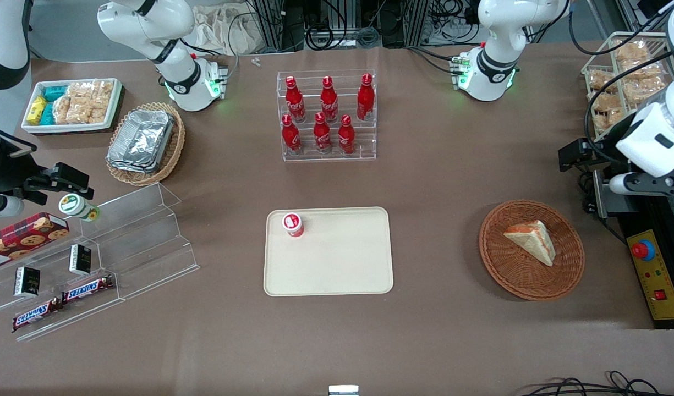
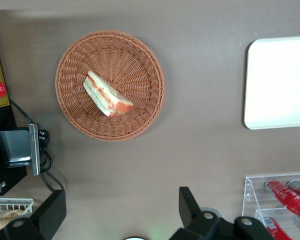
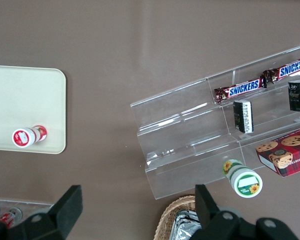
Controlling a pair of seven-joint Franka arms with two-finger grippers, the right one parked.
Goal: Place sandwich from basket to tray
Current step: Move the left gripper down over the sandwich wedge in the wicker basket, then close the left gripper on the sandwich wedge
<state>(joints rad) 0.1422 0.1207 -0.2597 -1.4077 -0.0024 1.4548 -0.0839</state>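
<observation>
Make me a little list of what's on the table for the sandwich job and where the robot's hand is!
sandwich: lying in the basket, not yet moved
basket: toward the working arm's end of the table
tray: mid-table, nearer the front camera than the bottle rack
cup: red and white, standing on a tray corner
bottle rack: six red bottles
gripper: open, empty, above the table beside the basket

A robotics lab staged as a shop: arm bases [image 1: 486, 71] bolted to a brown table [image 1: 436, 176], cables [image 1: 337, 33], an emergency-stop box [image 1: 653, 275], acrylic snack racks [image 1: 122, 242].
</observation>
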